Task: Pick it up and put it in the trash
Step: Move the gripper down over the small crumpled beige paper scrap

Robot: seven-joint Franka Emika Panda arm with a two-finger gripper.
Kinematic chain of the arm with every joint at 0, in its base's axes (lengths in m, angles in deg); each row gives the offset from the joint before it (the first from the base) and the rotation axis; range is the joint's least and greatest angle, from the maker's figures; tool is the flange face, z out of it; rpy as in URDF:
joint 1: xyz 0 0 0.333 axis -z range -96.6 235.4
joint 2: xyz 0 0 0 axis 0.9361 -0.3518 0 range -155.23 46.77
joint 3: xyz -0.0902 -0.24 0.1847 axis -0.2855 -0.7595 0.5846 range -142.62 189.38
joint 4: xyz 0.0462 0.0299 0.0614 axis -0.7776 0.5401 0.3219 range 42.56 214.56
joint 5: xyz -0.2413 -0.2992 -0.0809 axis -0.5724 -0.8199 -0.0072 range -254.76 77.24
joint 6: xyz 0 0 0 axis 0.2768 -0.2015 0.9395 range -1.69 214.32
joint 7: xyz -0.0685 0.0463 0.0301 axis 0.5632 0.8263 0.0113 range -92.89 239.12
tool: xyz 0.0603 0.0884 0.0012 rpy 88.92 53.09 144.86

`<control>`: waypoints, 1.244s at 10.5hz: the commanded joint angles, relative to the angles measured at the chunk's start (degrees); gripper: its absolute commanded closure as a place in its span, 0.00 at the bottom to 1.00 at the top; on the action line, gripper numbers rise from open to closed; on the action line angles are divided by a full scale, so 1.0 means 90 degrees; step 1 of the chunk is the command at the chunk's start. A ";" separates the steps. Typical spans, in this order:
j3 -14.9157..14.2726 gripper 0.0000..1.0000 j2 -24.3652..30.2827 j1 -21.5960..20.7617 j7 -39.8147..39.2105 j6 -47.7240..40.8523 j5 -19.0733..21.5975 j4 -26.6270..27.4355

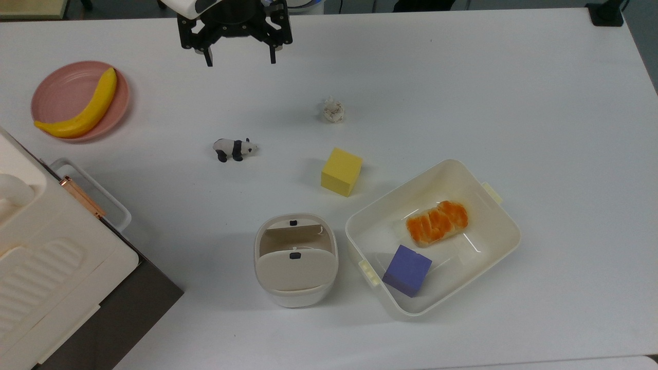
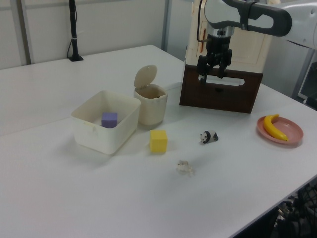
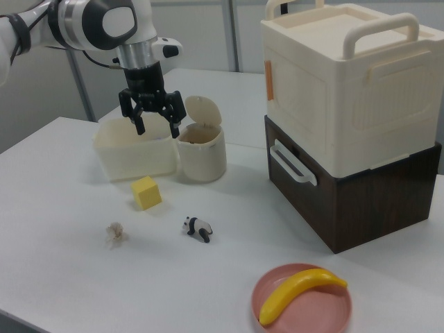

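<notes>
- The paper wad point(image 1: 333, 110) lies alone on the bare table point(image 1: 514, 92), beyond the yellow cube point(image 1: 342, 171) as the top view shows it, and well apart from the trash bin point(image 1: 295, 260).
- It looks very light and soft: crumpled paper that should give under pressure rather than break, and probably not slippery.
- A grip straight down across its middle seems best; it is low and small, so the fingers would need to reach almost to the table surface.
- The pincer point(image 1: 239, 55) hangs spread open and empty, high above the table and off to the top view's left of the wad.
- The trash bin's flap is tipped up, so the opening looks ready to take the wad.
- Count: one wad, one trash bin, one cream tub point(image 1: 501, 241), one panda figurine point(image 1: 235, 149), one pink plate point(image 1: 61, 95) holding one banana point(image 1: 87, 110).
- Two cubes: the yellow one on the table and a purple cube point(image 1: 407, 270) in the tub, beside one orange piece of food point(image 1: 437, 223).
</notes>
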 commanded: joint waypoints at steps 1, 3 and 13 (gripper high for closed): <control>-0.0026 0.00 0.0137 -0.0036 0.0093 -0.0106 -0.0028 0.0077; -0.0016 0.00 0.0147 -0.0036 0.0103 -0.0096 -0.0017 0.0076; 0.0081 0.00 0.0167 -0.0445 0.0054 -0.0028 0.0012 0.1617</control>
